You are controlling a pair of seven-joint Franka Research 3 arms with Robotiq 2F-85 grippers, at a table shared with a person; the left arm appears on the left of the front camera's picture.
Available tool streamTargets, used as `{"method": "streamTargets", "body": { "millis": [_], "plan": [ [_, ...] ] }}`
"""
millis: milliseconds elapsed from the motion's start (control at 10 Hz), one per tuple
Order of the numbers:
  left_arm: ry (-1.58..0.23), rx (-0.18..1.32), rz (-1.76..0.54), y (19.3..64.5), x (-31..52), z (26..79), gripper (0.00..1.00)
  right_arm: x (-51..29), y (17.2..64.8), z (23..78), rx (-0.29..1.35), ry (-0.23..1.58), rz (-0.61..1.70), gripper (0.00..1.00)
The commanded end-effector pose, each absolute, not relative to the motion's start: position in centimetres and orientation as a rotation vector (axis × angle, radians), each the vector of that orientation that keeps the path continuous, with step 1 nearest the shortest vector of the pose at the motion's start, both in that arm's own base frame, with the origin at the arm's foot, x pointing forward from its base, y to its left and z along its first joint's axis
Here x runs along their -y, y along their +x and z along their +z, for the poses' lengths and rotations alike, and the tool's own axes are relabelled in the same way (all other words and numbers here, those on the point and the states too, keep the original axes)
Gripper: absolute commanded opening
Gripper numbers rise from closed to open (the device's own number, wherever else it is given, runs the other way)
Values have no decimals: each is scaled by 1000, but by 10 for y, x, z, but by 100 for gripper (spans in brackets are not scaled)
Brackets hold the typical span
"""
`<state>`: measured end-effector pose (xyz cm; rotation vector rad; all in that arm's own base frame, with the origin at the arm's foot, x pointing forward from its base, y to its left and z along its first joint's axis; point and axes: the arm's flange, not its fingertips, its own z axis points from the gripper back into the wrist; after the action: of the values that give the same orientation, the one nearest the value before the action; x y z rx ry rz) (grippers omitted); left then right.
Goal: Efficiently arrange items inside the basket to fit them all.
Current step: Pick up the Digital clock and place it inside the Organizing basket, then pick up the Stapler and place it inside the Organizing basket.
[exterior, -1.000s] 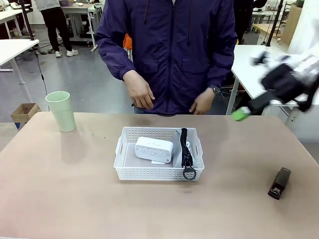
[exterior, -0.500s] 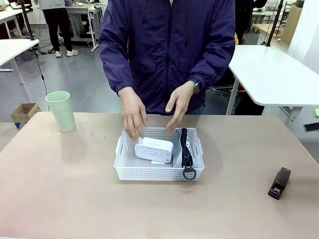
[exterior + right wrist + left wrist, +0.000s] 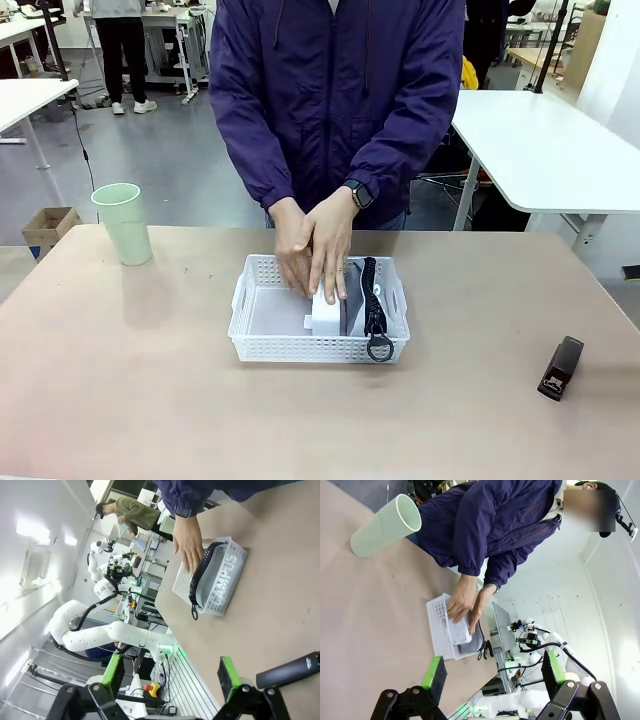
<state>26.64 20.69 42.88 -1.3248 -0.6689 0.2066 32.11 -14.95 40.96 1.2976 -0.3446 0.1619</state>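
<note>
The white basket [image 3: 300, 348] sits mid-table. Inside it, both of the person's hands [image 3: 315, 250] press the small white box [image 3: 325, 312], stood on edge, against the grey pouch [image 3: 372, 295] at the basket's right end. The green cup [image 3: 122, 222] stands at the far left of the table, and the black stapler [image 3: 560, 367] lies near the right edge. My left gripper [image 3: 493, 672] hangs open and far from the basket [image 3: 437, 617] and cup [image 3: 385, 526]. My right gripper [image 3: 171, 675] is open too, with the stapler [image 3: 287, 670] just past one finger and the pouch [image 3: 222, 580] farther off.
A white table [image 3: 545, 150] stands behind at the right and a cardboard box [image 3: 48, 225] sits on the floor at the left. Bare tabletop surrounds the basket on all sides. The person stands against the far edge.
My right arm has swung out of the front view at the right. The person's hands came down into the basket and turned the white box on edge against the pouch.
</note>
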Motion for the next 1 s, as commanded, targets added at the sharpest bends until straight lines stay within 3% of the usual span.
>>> {"method": "streamTargets", "body": {
  "millis": [0, 900],
  "plan": [
    [-1338, 694, 192, 266, -205, 429, 100, 148, 319, 418, 377, 1280, 170, 100],
    [-1338, 694, 192, 266, -205, 429, 100, 148, 319, 418, 377, 1280, 170, 100]
  ]
}}
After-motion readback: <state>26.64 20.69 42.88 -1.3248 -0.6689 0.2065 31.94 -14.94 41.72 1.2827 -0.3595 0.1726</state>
